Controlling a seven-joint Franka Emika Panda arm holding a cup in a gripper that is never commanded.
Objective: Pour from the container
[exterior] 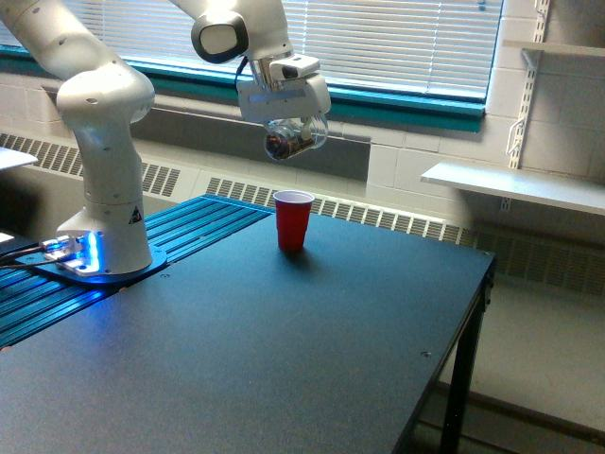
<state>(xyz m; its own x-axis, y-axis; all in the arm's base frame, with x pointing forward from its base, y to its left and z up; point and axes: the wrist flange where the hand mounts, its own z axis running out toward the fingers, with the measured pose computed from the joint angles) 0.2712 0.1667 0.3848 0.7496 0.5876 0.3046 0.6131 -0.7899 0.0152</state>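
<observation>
Exterior view. The small clear, see-through plastic cup (295,140) hangs in the air, tipped well over on its side, with its mouth turned toward the exterior view's right and slightly up. Dark contents show through its wall near the base; what they are cannot be told. No stream leaving the cup can be made out.

The opaque red plastic cup with white inside (293,220) stands upright on the dark rectangular bench (284,359), toward the far edge. Its inside shows only as a white rim; whether it holds anything cannot be told. The clear cup is above the red cup and well apart from it, with open air between the 2.

The bench surface around the red cup is bare on all sides. The bench's far-right corner and its right edge are open to the floor. At the exterior view's left, the white robot arm base (102,203) stands on a blue ribbed panel (142,270) that adjoins the bench.

The white claw (285,128) points mostly sideways from the wrist, directly above the clear cup. It is closed on the clear cup, gripping it near the mouth end; the fingers are largely hidden behind the cup, so the exact width between them cannot be read.
</observation>
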